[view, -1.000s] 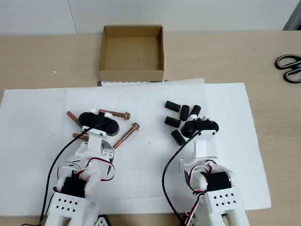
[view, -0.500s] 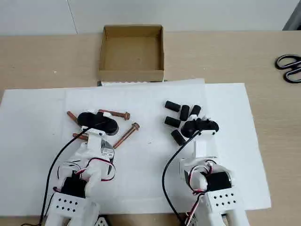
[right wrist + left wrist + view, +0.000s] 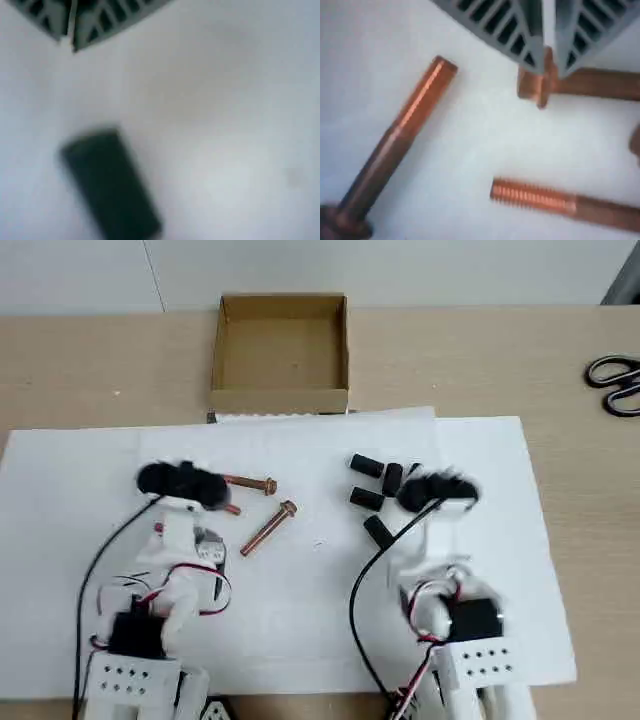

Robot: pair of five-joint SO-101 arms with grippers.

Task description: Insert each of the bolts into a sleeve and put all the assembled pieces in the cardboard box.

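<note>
On the white paper (image 3: pixel 320 590) covering the tabletop (image 3: pixel 480 360), the left claw (image 3: pixel 547 59) hangs over the bolts (image 3: pixel 268 527) at the left. Its fingers are drawn together, with the tips at the head of one bolt (image 3: pixel 590 82); whether they pinch it I cannot tell. The right claw (image 3: pixel 71 44), fingers together, hovers by the black sleeves (image 3: pixel 366 499) at the right, with one sleeve (image 3: pixel 110 185) near it. The cardboard box (image 3: pixel 280 398) sits just beyond the paper's far edge.

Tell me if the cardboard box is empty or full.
Empty: the cardboard box has a bare floor in the high view, with nothing inside.
</note>
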